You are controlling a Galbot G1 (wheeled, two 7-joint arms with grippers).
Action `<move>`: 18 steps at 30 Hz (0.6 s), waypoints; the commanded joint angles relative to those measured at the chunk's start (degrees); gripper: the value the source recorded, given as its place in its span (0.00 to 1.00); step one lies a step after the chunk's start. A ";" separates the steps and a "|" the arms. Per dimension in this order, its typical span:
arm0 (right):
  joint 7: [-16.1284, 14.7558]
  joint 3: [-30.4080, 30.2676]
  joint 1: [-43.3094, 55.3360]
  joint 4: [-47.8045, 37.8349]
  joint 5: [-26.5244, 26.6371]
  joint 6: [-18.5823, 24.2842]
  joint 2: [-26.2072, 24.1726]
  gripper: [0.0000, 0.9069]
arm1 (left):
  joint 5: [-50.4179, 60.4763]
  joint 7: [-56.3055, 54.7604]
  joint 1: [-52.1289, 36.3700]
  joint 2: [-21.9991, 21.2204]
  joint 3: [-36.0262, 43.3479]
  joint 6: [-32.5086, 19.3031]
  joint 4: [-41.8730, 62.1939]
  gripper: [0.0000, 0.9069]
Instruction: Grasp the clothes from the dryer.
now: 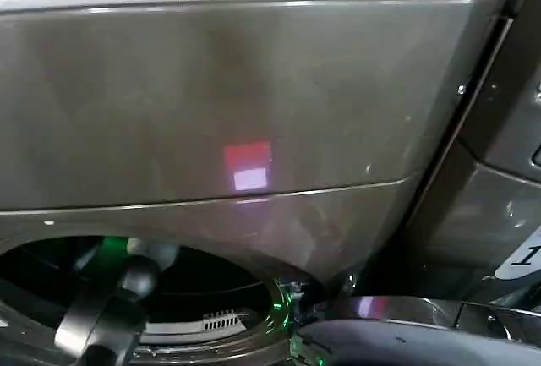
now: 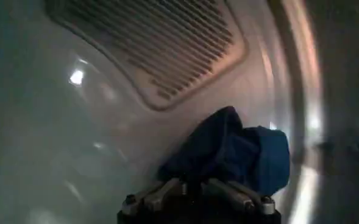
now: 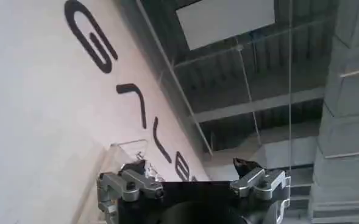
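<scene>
Our left gripper [image 2: 197, 189] is inside the dryer [image 1: 254, 87] drum, its fingers closed on blue clothes [image 2: 240, 152] bunched near the drum's rim, below the vent grille [image 2: 161, 42]. Our right gripper [image 3: 194, 182] is spread wide, holding nothing, pointed up at a lettered wall [image 3: 39, 122].

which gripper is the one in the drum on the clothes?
The left gripper: it sits inside the dryer drum with the blue clothes bunched at its fingers. The right gripper is open, pointing at a wall and ceiling.
</scene>
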 commanded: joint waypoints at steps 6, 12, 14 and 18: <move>0.69 0.58 0.24 0.12 0.82 -0.98 -0.25 1.00 | -1.26 -15.10 5.10 -0.32 -0.90 -3.46 -6.82 0.00; 1.31 0.60 -0.03 -0.09 1.13 0.48 -0.29 1.00 | -2.17 -15.20 5.94 -0.14 -0.91 -3.03 -8.83 0.00; 1.28 0.59 -0.02 -0.04 1.06 0.48 -0.28 1.00 | -2.21 -15.24 6.03 -0.07 -0.92 -2.99 -9.20 0.00; 1.21 0.53 0.02 0.04 1.04 0.47 -0.19 1.00 | -2.32 -15.13 6.04 -0.08 -0.82 -2.94 -9.43 0.00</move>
